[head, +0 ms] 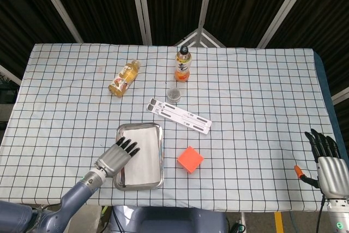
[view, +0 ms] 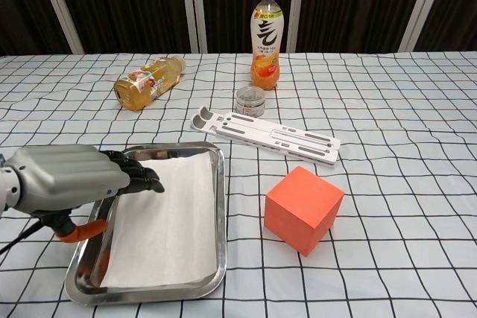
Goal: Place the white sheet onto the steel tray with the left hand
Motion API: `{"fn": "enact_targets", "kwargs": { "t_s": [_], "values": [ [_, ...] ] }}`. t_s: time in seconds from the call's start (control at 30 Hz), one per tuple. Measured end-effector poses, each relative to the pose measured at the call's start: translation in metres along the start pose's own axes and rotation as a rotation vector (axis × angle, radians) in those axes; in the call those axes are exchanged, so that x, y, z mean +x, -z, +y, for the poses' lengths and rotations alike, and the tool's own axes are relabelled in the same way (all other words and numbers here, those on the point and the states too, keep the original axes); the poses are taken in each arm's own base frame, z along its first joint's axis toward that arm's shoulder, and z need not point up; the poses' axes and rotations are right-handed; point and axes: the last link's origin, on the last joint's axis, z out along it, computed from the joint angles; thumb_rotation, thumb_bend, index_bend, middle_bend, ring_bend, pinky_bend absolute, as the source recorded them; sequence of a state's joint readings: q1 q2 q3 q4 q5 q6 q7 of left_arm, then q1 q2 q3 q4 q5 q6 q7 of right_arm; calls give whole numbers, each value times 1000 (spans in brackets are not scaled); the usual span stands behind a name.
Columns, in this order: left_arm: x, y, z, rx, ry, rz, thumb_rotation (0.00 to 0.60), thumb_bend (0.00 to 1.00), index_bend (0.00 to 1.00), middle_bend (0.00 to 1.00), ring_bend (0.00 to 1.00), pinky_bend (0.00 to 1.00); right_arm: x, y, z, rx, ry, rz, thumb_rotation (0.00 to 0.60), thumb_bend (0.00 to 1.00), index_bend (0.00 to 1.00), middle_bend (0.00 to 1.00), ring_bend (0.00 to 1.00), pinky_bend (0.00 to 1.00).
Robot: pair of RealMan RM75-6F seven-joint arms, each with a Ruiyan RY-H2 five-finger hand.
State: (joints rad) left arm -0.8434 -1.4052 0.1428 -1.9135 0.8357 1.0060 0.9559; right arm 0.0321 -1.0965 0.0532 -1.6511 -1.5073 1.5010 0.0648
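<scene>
**White sheet lying in the steel tray, left robot hand over its near-left edge**

The left robot hand (view: 67, 180) reaches over the left rim of the rectangular steel tray (view: 218, 217), its dark fingers (view: 138, 176) stretched forward and slightly apart, holding nothing; from the chest view their tips sit above the sheet's left part, and whether they touch it cannot be told. The white sheet (view: 171, 217) lies flat inside the tray, covering most of its floor. In the head view the same robot hand (head: 117, 156) overlaps the tray's left side.

The right robot hand (head: 327, 162) is well apart at the desk's far right edge, fingers spread and empty.

Just right of the tray sits an orange cube (view: 303, 208). Behind the tray and cube a flat white slotted plastic stand (view: 266, 135) lies diagonally, with a small clear lidded jar (view: 250, 100) just behind it. Further back, an upright orange-drink bottle with a black cap (view: 266, 39) stands, and a yellow-drink bottle (view: 149, 81) lies on its side to its left. All rest on the desk's white black-gridded cloth (view: 402, 154).
</scene>
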Motion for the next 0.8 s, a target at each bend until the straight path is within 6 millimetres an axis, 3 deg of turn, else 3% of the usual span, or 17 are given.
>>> {"fn": "enact_targets", "kwargs": {
  "t_s": [0.57,0.67,0.8],
  "values": [
    [8,4,15,-45,53,27,600,541,0,0,0,0,0,0,0,-1,-3,1,600,325,0,0,0,0],
    [12,9,11,-32,49,56,600,478,0,0,0,0,1,0,1,-1,-4,3,600,325,0,0,0,0],
    [16,21,-2,32,62,121,600,318,0,0,0,0,1,0,1,-2,-3,1,600,325,0,0,0,0]
  ]
}}
